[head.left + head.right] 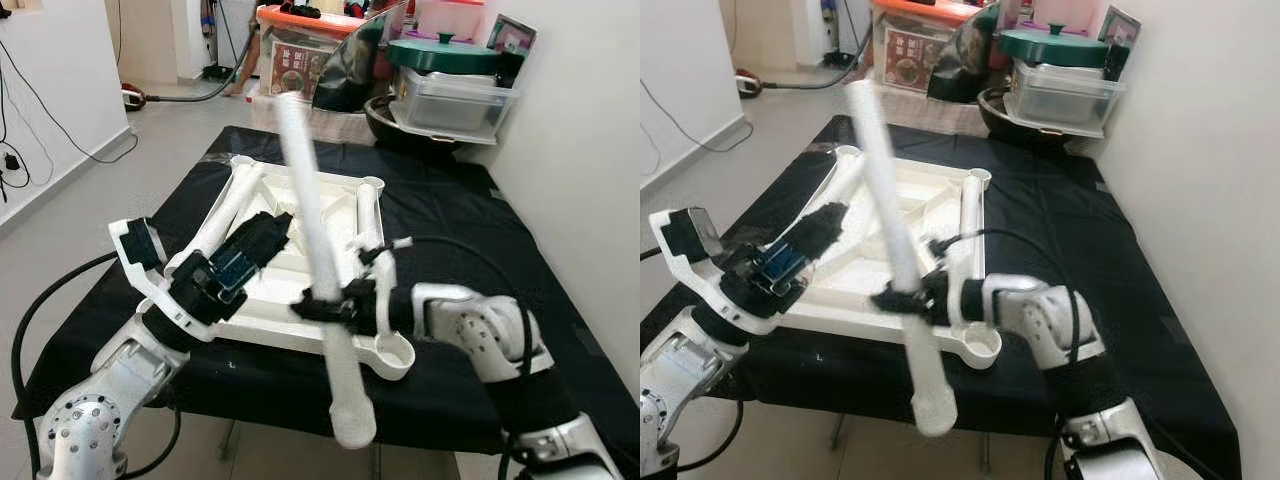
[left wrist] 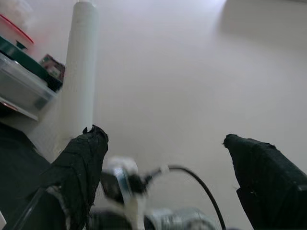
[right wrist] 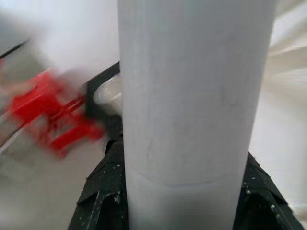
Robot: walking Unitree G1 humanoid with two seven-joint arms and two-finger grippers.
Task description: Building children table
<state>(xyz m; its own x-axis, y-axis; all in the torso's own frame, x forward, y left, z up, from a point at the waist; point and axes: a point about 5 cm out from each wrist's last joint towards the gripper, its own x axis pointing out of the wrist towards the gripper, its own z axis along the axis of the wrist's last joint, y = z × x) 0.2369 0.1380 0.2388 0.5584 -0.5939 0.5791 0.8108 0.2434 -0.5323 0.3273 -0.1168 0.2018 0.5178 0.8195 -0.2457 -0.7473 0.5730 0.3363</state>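
A white plastic table top (image 1: 300, 262) lies upside down on a black-covered table (image 1: 470, 235), with two white legs lying on it, one along its left side (image 1: 228, 205) and one along its right side (image 1: 369, 213). My right gripper (image 1: 330, 305) is shut on a third white table leg (image 1: 312, 235), holding it nearly upright with its lower end in front of the table top's near edge, left of the near right corner socket (image 1: 392, 352). The leg (image 3: 192, 96) sits tight between the right fingers. My left gripper (image 1: 258, 245) hovers open over the table top's left part, its black fingers (image 2: 79, 167) spread wide.
Plastic storage boxes (image 1: 455, 95), a green lid (image 1: 445, 55) and an orange-lidded bin (image 1: 305, 40) stand behind the table against the wall. A white wall runs along the right. Grey floor with cables (image 1: 60, 125) lies to the left.
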